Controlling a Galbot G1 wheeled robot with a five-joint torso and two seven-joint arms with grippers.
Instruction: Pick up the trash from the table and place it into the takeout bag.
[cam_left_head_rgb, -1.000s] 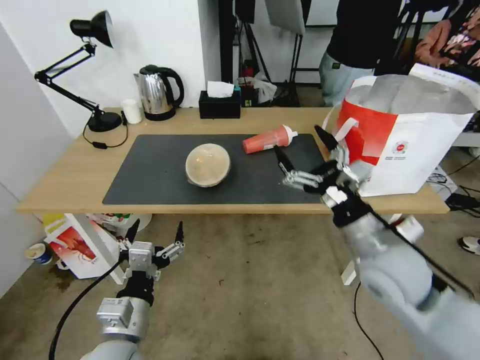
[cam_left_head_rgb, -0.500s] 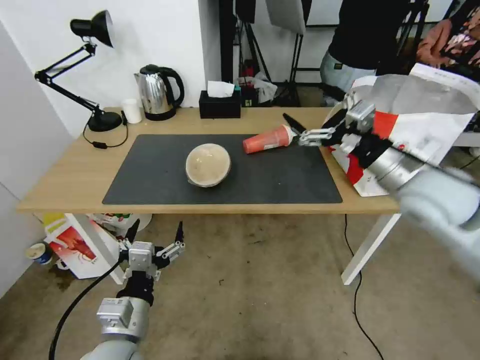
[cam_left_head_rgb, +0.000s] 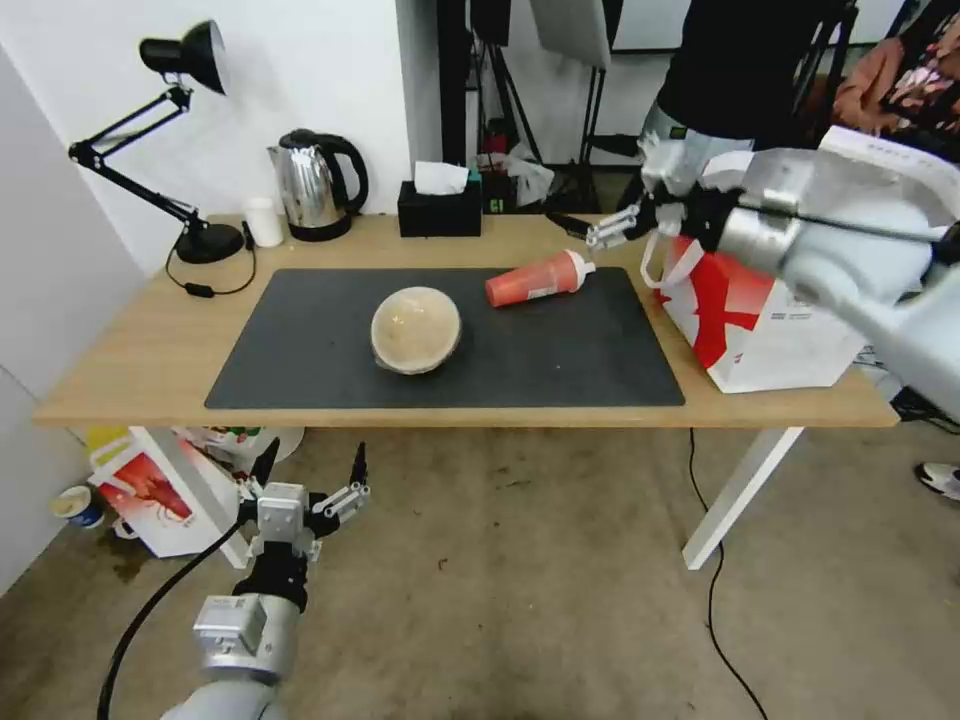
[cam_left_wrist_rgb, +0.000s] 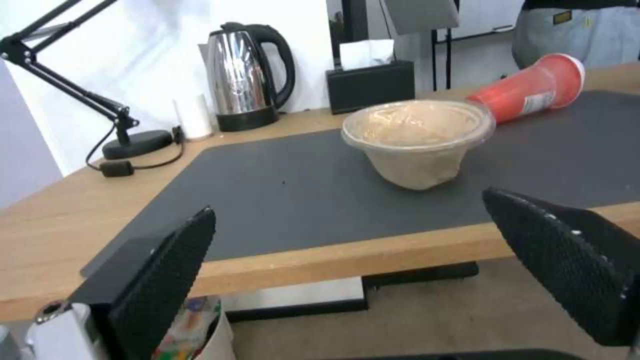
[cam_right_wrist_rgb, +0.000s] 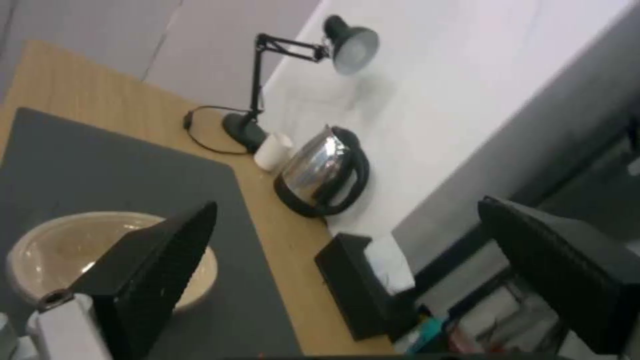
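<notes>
A: What sits nearest, low in the head view?

B: The left gripper (cam_left_head_rgb: 310, 470), at lower left, hanging below the table's (cam_left_head_rgb: 130, 370) front edge over bare floor, fingers spread and holding nothing. Its wrist view looks past that front edge, with the two dark fingertips (cam_left_wrist_rgb: 167, 265) wide apart.

A: And along the near edge?

B: A strip of light wood runs between the edge and the dark mat (cam_left_head_rgb: 300, 340). The mat's front half is bare, leaving wide open room at lower centre.

A: The trash?

B: The tan bowl (cam_left_head_rgb: 416, 329) stands mid-mat, left of centre, with clear mat all round it. Farther back and to the right, the red cup (cam_left_head_rgb: 535, 280) lies on its side near the mat's rear edge, white lid pointing right.

A: The right gripper?

B: The right gripper (cam_left_head_rgb: 590, 232) hangs above the table's back edge, upper right of centre, just beyond the cup's lid and apart from it. Its fingers are spread, empty.

A: The takeout bag?

B: The takeout bag (cam_left_head_rgb: 770, 320) stands on the table's right end, beside the mat's right edge, mouth open, the right arm crossing above it.

A: Farthest back?

B: At upper left along the wall side: lamp (cam_left_head_rgb: 190, 60), small white cup (cam_left_head_rgb: 264, 222), kettle (cam_left_head_rgb: 312, 185), black tissue box (cam_left_head_rgb: 438, 210).
</notes>
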